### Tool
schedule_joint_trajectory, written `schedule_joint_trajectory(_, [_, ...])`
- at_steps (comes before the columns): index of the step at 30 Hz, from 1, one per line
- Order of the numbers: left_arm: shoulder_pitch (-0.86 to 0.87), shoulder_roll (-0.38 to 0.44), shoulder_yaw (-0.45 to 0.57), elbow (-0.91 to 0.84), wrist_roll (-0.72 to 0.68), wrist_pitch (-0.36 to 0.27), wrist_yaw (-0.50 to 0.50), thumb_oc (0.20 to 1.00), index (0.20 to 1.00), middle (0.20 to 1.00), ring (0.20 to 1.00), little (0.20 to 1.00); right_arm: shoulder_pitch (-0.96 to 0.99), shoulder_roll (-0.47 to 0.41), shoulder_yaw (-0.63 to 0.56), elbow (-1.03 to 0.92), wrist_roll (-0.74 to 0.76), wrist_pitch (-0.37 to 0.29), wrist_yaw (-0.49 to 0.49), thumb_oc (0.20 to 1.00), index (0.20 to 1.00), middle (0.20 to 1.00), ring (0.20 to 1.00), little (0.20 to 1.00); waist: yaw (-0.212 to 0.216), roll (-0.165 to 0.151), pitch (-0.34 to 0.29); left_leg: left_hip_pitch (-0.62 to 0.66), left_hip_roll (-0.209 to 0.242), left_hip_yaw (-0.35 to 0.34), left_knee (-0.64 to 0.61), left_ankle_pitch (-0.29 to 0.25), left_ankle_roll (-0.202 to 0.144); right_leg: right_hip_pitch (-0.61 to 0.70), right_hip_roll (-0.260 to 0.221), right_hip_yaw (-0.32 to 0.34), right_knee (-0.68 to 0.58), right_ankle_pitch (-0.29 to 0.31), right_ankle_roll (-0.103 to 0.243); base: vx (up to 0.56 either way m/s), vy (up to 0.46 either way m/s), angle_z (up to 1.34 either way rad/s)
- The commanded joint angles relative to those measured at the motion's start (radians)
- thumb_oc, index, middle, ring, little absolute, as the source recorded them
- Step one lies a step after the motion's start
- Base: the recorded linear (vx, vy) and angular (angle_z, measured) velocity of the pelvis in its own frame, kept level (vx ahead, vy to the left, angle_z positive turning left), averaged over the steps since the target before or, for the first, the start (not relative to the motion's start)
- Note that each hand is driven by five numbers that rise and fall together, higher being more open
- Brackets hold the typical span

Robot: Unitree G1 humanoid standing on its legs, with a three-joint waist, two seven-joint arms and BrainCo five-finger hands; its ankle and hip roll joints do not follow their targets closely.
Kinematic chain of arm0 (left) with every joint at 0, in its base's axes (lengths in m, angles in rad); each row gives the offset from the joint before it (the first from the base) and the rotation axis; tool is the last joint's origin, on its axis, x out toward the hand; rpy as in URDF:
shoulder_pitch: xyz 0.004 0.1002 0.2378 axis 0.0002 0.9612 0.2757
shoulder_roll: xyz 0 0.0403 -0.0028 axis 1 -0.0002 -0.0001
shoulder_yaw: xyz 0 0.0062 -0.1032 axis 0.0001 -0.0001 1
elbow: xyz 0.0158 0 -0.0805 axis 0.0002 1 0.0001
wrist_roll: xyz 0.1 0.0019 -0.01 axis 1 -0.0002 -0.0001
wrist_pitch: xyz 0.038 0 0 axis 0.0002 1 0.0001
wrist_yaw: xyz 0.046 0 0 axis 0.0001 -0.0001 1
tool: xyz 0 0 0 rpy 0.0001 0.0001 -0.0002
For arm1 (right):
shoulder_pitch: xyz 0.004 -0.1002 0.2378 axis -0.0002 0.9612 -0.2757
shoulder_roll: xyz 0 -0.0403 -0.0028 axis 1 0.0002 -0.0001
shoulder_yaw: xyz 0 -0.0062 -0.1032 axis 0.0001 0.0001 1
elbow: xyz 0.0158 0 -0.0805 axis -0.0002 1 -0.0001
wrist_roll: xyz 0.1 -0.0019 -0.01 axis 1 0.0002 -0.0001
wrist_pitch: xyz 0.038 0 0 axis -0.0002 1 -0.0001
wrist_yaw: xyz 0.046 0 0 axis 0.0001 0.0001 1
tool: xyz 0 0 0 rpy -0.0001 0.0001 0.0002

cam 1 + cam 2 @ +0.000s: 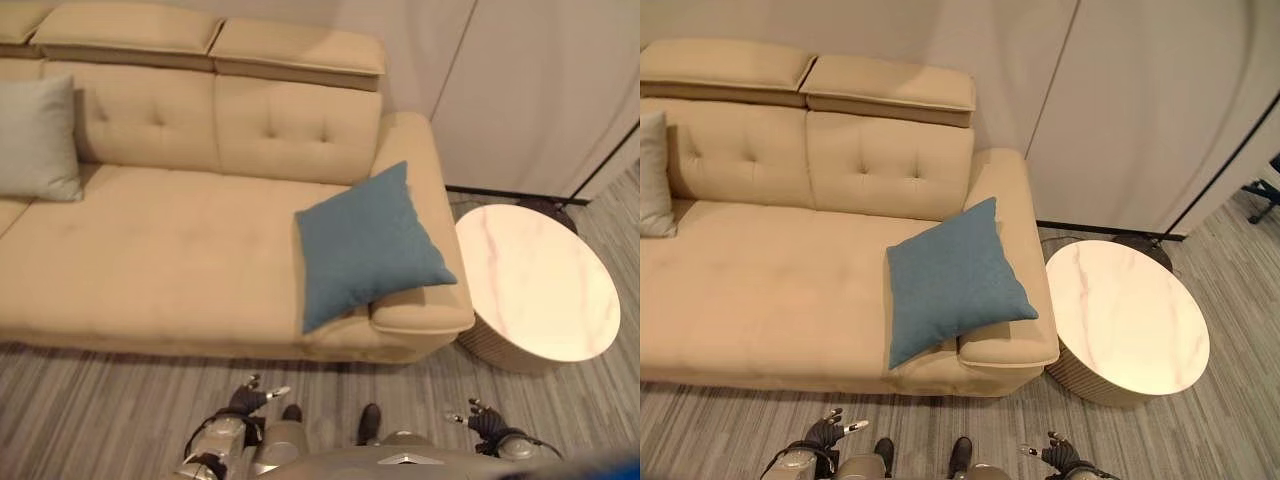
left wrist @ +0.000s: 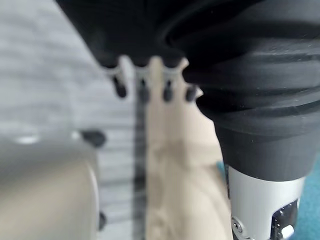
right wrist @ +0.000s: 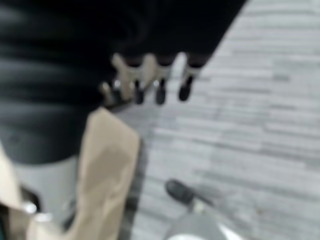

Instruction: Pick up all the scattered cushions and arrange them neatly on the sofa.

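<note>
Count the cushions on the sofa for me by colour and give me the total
Blue cushion: 1, lying on the seat against the sofa's right armrest.
Pale grey cushion: 1, propped against the backrest at the left end.
Total: 2 cushions on the sofa.
</note>
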Motion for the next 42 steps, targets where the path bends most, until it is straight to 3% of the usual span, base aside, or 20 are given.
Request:
schedule_joint_trajectory(1, [-0.023, 0.026, 0.016, -0.022, -0.010, -0.023, 0.013, 1.000, 1.000, 1.000, 1.000, 1.000, 0.004, -0.009, 0.002, 0.003, 0.022, -0.016, -0.012, 1.000, 1.000, 1.000, 1.000, 1.000, -0.005, -0.021, -0.022, -0.031, 0.027, 0.039, -0.078, 0.081, -0.021, 0.069, -0.025, 0.054, -0.005, -0.015, 0.149, 0.28, 0.132, 0.36])
schedule_joint_trajectory(4, [-0.015, 0.026, 0.024, -0.020, -0.024, -0.023, 0.014, 1.000, 1.000, 1.000, 1.000, 1.000, -0.001, -0.002, 0.009, 0.009, 0.015, -0.011, -0.009, 1.000, 1.000, 1.000, 1.000, 1.000, 0.010, -0.026, -0.026, -0.037, 0.016, 0.008, -0.057, 0.065, -0.021, 0.089, -0.035, 0.066, 0.010, -0.037, 0.152, 0.22, 0.159, 0.06])
schedule_joint_trajectory(8, [0.002, 0.025, 0.024, -0.017, -0.011, -0.023, 0.006, 1.000, 1.000, 1.000, 1.000, 1.000, -0.006, 0.009, 0.003, 0.009, -0.001, -0.011, -0.008, 1.000, 1.000, 1.000, 1.000, 1.000, 0.015, -0.033, -0.040, -0.007, -0.011, 0.023, -0.062, 0.031, 0.002, 0.082, -0.071, 0.086, 0.076, -0.037, 0.173, 0.19, 0.223, -0.26])
schedule_joint_trajectory(11, [0.003, 0.036, 0.028, -0.053, -0.024, -0.029, 0.010, 1.000, 1.000, 1.000, 1.000, 1.000, -0.017, 0.015, 0.007, -0.003, -0.001, -0.012, -0.006, 1.000, 1.000, 1.000, 1.000, 1.000, 0.023, -0.034, -0.030, 0.024, -0.025, 0.046, -0.060, 0.005, 0.025, 0.030, -0.106, 0.092, 0.199, 0.002, 0.196, 0.12, 0.213, -0.31])
schedule_joint_trajectory(14, [0.005, 0.046, 0.035, -0.109, -0.053, -0.040, 0.016, 1.000, 1.000, 1.000, 1.000, 1.000, -0.012, 0.016, -0.003, -0.017, 0.007, -0.015, -0.012, 1.000, 1.000, 1.000, 1.000, 1.000, 0.019, -0.026, -0.021, 0.064, -0.035, 0.046, -0.078, -0.011, 0.038, -0.015, -0.124, 0.085, 0.273, 0.022, 0.195, 0.13, 0.158, -0.27])
schedule_joint_trajectory(18, [-0.001, 0.063, 0.052, -0.172, -0.073, -0.059, 0.042, 1.000, 1.000, 1.000, 1.000, 1.000, -0.001, 0.003, -0.022, -0.034, 0.017, -0.024, -0.026, 1.000, 1.000, 1.000, 1.000, 1.000, -0.001, -0.027, -0.014, 0.112, -0.047, 0.038, -0.112, -0.025, 0.036, -0.054, -0.125, 0.083, 0.166, 0.056, 0.191, 0.17, 0.050, -0.06])
schedule_joint_trajectory(19, [-0.010, 0.070, 0.069, -0.199, -0.087, -0.069, 0.054, 1.000, 1.000, 1.000, 1.000, 1.000, 0.007, -0.009, -0.041, -0.049, 0.019, -0.033, -0.042, 1.000, 1.000, 1.000, 1.000, 1.000, -0.019, -0.036, -0.006, 0.128, -0.058, 0.029, -0.112, -0.038, 0.035, -0.094, -0.115, 0.107, 0.088, 0.082, 0.199, 0.14, -0.002, -0.10])
schedule_joint_trajectory(24, [-0.003, 0.079, 0.087, -0.232, -0.104, -0.083, 0.071, 1.000, 1.000, 1.000, 1.000, 1.000, 0.043, -0.048, -0.079, -0.144, 0.011, -0.044, -0.070, 1.000, 1.000, 1.000, 1.000, 1.000, -0.043, -0.046, -0.007, 0.155, -0.069, 0.024, -0.098, -0.058, 0.035, -0.069, -0.113, 0.135, 0.071, 0.112, 0.217, 0.12, 0.003, 0.17])
schedule_joint_trajectory(26, [0.027, 0.089, 0.119, -0.272, -0.117, -0.096, 0.074, 1.000, 1.000, 1.000, 1.000, 1.000, 0.074, -0.108, -0.139, -0.289, -0.011, -0.060, -0.094, 1.000, 1.000, 1.000, 1.000, 1.000, -0.058, -0.045, -0.018, 0.164, -0.071, 0.029, -0.100, -0.064, 0.035, -0.059, -0.105, 0.144, 0.064, 0.121, 0.220, 0.11, -0.009, -0.08])
schedule_joint_trajectory(29, [0.052, 0.088, 0.141, -0.289, -0.120, -0.094, 0.071, 1.000, 1.000, 1.000, 1.000, 1.000, 0.102, -0.137, -0.188, -0.376, -0.018, -0.067, -0.102, 1.000, 1.000, 1.000, 1.000, 1.000, -0.065, -0.042, -0.029, 0.170, -0.072, 0.031, -0.098, -0.070, 0.035, -0.047, -0.102, 0.150, 0.057, 0.118, 0.219, 0.08, -0.004, -0.18])
schedule_joint_trajectory(33, [0.099, 0.080, 0.193, -0.326, -0.130, -0.093, 0.065, 1.000, 1.000, 1.000, 1.000, 1.000, 0.156, -0.200, -0.310, -0.644, -0.070, -0.080, -0.130, 1.000, 1.000, 1.000, 1.000, 1.000, -0.069, -0.040, -0.053, 0.190, -0.069, 0.037, -0.117, -0.073, 0.033, -0.014, -0.098, 0.136, 0.028, 0.113, 0.223, 0.09, -0.004, -0.07])
schedule_joint_trajectory(35, [0.100, 0.078, 0.196, -0.323, -0.131, -0.093, 0.064, 1.000, 1.000, 1.000, 1.000, 1.000, 0.158, -0.202, -0.326, -0.659, -0.067, -0.085, -0.134, 1.000, 1.000, 1.000, 1.000, 1.000, -0.069, -0.039, -0.055, 0.194, -0.066, 0.037, -0.127, -0.071, 0.032, -0.009, -0.097, 0.133, 0.022, 0.111, 0.224, 0.05, -0.002, -0.03])
schedule_joint_trajectory(42, [0.066, 0.094, 0.178, -0.364, -0.139, -0.091, 0.067, 1.000, 1.000, 1.000, 1.000, 1.000, 0.063, -0.189, -0.359, -0.814, 0.117, -0.148, -0.108, 1.000, 1.000, 1.000, 1.000, 1.000, -0.044, -0.055, -0.026, 0.165, -0.053, 0.034, -0.174, -0.038, 0.022, -0.027, -0.091, 0.100, -0.006, 0.110, 0.227, -0.04, -0.017, 0.05])
